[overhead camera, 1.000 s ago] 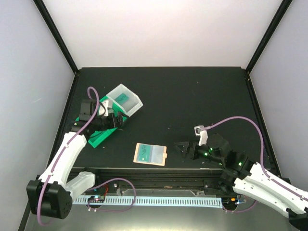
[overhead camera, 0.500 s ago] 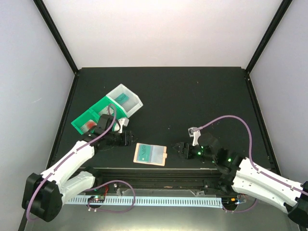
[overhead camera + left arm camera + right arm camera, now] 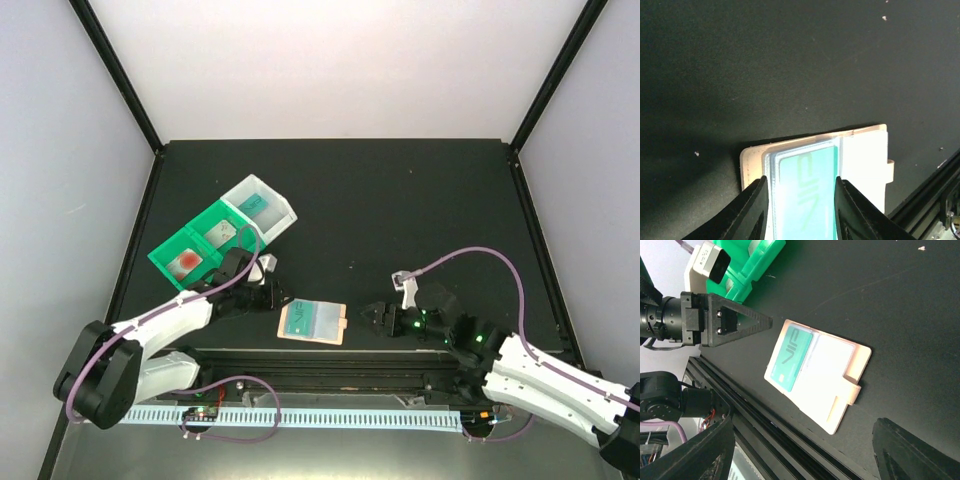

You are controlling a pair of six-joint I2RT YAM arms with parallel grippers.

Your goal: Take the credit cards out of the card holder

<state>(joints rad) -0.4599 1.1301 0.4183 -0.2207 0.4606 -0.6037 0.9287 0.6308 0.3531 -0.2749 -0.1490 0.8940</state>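
Card holder (image 3: pixel 326 322) is laid open; its teal credit card (image 3: pixel 807 200) is framed by the released left claw (image 3: pixel 800 183); right claw (image 3: pixel 369 313) is released.

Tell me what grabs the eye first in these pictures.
An open card holder lies near the front edge of the black table, a teal card in its left panel. In the left wrist view, the jaws of the left arm frame that card. A green bin behind it to the left holds more cards.
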